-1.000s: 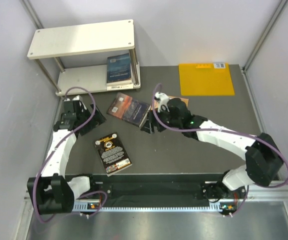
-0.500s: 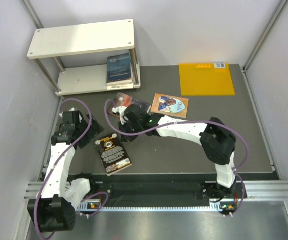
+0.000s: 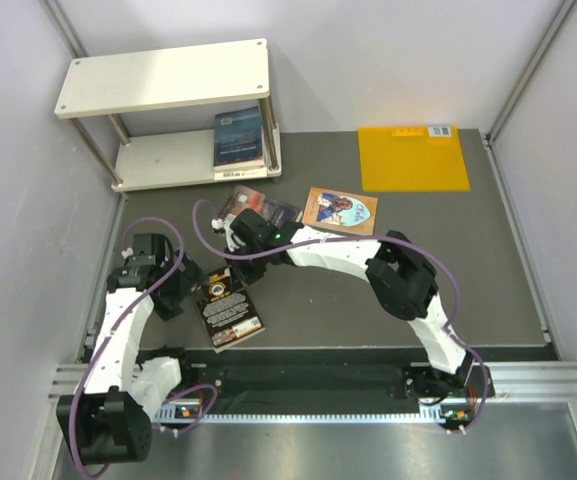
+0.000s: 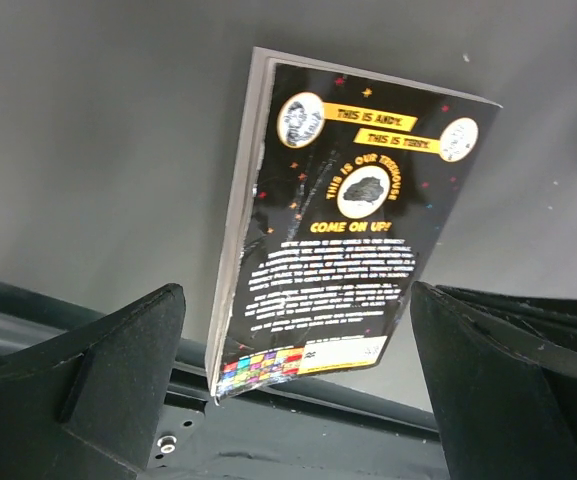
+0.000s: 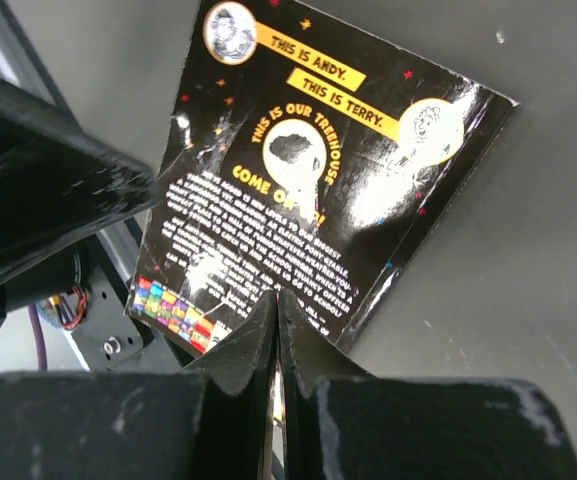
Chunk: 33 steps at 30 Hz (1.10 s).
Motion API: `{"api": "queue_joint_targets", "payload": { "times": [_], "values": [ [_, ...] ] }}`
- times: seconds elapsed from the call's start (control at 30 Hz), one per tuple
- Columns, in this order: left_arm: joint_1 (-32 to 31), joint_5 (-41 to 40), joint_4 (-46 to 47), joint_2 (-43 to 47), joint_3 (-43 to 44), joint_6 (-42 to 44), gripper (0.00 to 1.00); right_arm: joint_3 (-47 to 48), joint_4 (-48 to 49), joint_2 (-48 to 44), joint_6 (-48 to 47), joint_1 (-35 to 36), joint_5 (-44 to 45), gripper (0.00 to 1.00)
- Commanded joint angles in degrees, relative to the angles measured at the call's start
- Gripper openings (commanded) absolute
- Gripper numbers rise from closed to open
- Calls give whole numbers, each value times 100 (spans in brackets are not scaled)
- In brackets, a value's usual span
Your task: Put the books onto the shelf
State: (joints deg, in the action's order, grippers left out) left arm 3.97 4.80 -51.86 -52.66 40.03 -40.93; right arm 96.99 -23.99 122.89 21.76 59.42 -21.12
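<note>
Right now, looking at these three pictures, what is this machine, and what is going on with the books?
It is a robot: a left arm and a right arm bolted to a dark table. The wide picture looks down from above; the other two come from a small camera on each wrist. The left hand is open, facing a black book lying on the table. The right hand is shut, holding nothing, over the same book. A dark reddish book and an orange-brown book lie further back. A dark blue book sits on the lower board of the white shelf. An orange-yellow sheet lies beyond.
</note>
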Motion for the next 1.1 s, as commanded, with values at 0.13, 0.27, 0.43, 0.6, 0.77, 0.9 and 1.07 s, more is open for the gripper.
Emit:
{"api": "queue_joint_targets", "payload": {
  "times": [0.13,0.27,0.43,0.6,0.77,0.9,1.07],
  "values": [
    [-1,-120,-158,-261,49,-179,99,707,-826,560,223,96,-24,0],
    [-1,275,297,-472,-162,-284,98,804,-1099,710,311,87,56,0],
    [-1,724,948,-604,-487,-284,98,769,-1099,728,338,70,-14,0],
    [8,864,1282,-719,-645,-284,98,734,-1073,692,329,44,-67,0],
    [-1,1049,1590,-535,-725,-355,98,646,-1038,649,303,17,-111,0],
    [-1,1093,1854,-420,-786,-442,98,567,-1003,622,294,0,-146,0],
    [-1,1382,2170,-394,-804,-513,96,496,-959,578,276,-18,-155,0]
  ]
}}
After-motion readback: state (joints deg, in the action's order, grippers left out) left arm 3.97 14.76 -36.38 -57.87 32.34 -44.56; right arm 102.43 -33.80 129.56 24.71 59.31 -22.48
